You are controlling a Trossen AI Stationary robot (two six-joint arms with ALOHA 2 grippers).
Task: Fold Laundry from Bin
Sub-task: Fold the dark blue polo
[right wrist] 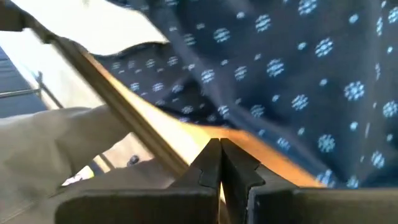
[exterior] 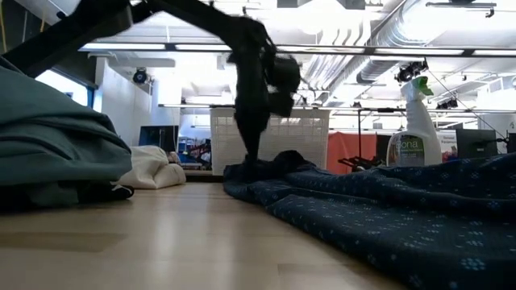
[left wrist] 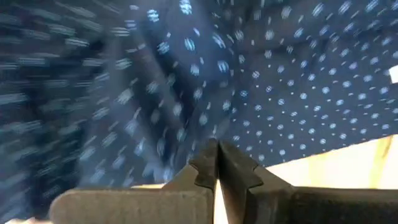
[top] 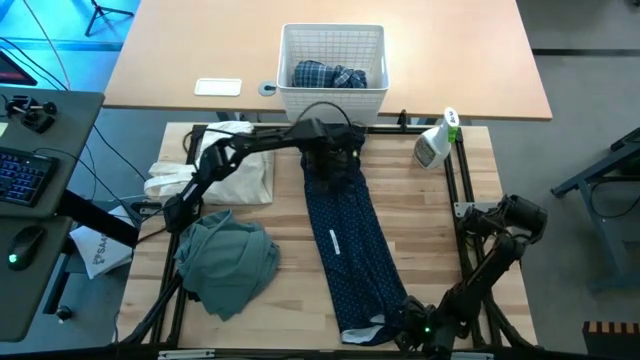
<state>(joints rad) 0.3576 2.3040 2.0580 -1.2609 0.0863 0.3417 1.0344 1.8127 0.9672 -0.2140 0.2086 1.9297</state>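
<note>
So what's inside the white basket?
Inside the basket, a blue-and-white plaid shirt lies crumpled at the bottom. Nothing else shows in there from above, but anything under the shirt is covered, so I can't tell.

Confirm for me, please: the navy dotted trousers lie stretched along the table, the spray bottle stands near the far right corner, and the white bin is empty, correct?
Not quite: the white bin is not empty. The high view shows a blue-white plaid shirt lying inside it. The rest holds: the navy dotted trousers lie stretched along the table, and the spray bottle stands near the far right corner.
</note>
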